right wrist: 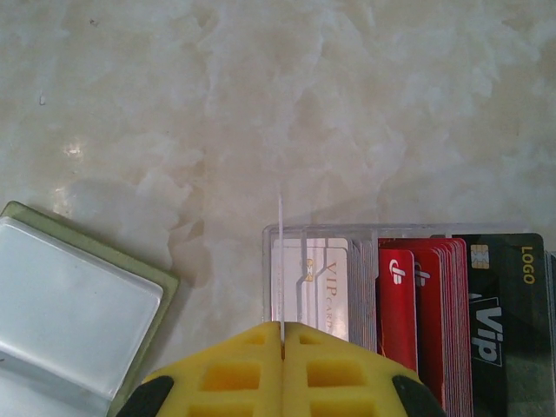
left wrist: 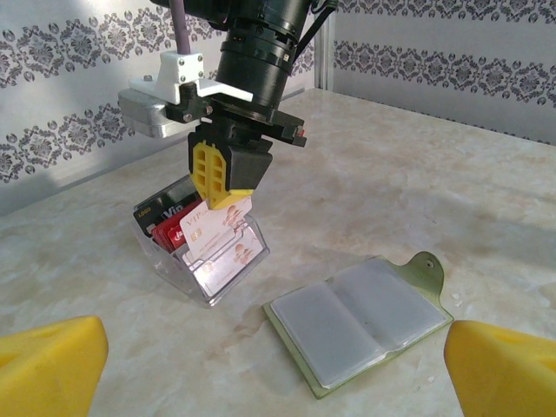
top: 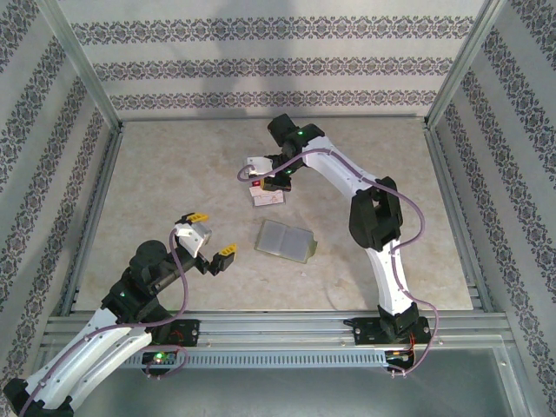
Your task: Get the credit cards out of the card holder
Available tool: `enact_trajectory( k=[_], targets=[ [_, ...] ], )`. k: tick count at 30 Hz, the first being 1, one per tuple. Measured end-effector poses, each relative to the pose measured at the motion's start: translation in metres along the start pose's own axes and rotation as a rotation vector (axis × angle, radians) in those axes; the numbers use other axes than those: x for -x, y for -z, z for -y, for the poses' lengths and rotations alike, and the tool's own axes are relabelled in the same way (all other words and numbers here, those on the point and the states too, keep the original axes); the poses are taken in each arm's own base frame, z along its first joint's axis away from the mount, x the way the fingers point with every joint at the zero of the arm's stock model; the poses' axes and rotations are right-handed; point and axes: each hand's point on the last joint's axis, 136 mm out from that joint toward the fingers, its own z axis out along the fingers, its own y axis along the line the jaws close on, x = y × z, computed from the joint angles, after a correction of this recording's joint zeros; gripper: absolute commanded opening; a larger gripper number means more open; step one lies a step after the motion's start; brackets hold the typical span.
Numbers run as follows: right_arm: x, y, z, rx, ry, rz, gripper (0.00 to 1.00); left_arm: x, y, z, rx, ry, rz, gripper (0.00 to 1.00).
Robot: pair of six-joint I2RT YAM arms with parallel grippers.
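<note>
From above, the left gripper is spread wide and holds nothing, its arm folded low. The card holder lies unfolded mid-table. At the left wrist, the right gripper points down at a slant, pinching a pale card over the clear tray. At the right wrist, fingers pressed together grip it edge-on beside red and dark credit cards.

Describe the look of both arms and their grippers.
The left arm and right arm have white shells with black joints, a lilac cable looping alongside and small green lights. The left gripper and right gripper carry yellow fingers on black mounts; the right one's show square recesses.
</note>
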Motion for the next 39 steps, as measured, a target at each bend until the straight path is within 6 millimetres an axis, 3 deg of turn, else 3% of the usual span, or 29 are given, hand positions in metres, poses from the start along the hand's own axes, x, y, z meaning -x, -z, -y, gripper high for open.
enact_trajectory(
  k=[15,26,39],
  targets=[
    [-0.014,-0.004,0.015,-0.009,-0.031,-0.001,0.00,-0.006,-0.003,-0.001,0.005,-0.002,-0.023,1.00],
    [-0.025,-0.021,0.019,0.015,-0.051,-0.007,0.00,-0.008,-0.004,-0.001,0.004,-0.001,-0.031,1.00],
    [-0.026,-0.024,0.024,0.016,-0.056,0.000,0.00,-0.009,-0.005,-0.001,0.003,0.000,-0.035,1.00]
  ],
)
